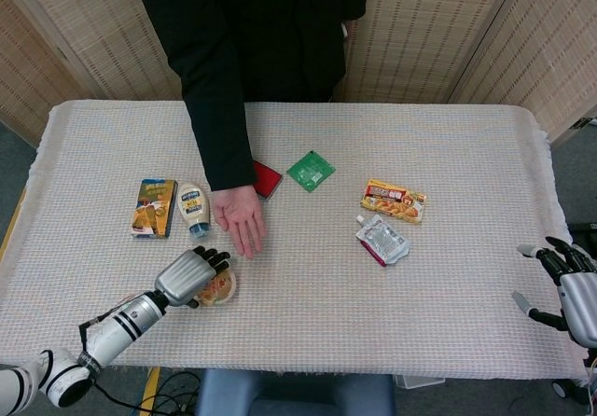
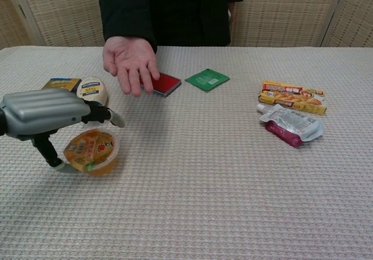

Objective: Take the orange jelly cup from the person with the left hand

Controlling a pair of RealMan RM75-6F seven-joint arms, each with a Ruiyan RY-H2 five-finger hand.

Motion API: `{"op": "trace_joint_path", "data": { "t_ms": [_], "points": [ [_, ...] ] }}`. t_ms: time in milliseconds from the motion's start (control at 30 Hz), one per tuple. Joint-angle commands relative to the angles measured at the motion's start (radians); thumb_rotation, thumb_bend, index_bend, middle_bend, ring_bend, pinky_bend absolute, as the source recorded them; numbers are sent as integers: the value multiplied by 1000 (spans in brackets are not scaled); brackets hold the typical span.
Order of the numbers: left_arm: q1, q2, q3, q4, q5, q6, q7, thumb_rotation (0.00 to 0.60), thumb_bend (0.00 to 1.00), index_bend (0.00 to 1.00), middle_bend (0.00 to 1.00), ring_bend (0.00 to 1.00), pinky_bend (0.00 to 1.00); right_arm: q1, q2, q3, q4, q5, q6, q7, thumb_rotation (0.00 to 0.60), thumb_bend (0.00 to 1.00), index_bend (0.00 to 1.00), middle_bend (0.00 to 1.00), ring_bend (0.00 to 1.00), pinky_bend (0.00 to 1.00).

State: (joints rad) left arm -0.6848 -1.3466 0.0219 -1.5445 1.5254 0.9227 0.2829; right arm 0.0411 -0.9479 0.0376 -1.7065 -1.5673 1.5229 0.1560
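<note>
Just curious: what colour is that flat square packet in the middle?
Green; the packet shows best in the chest view.

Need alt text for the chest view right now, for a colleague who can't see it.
The left hand holds the orange jelly cup low over the table, near the left edge. The person's hand hovers open behind it, beside a red packet; snack packets lie to the right.

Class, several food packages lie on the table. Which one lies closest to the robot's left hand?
The orange jelly cup, directly under the left hand; the mayonnaise bottle and the other packages lie farther away.
</note>
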Motion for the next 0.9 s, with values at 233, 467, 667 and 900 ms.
{"op": "trace_joint_path", "data": {
  "t_ms": [233,467,667,900],
  "points": [
    [88,86,1,-123,-99,77,0,600,119,0,14,61,260,1,0,0,1,1,-3,2,600,246,228,320,170,197],
    [196,175,-9,-175,-189,208,-23,600,119,0,14,63,260,-1,-2,0,6,-1,0,7,600,246,228,320,170,197],
    [312,226,-30,-187,-233,383,-63,600,119,0,14,68,260,7,-5,1,11,-1,-11,10,600,246,228,320,170,197],
    [437,209,-22,-148,-185,580,-66,600,119,41,15,70,260,21,-8,4,5,3,-34,7,600,246,228,320,170,197]
  ]
}}
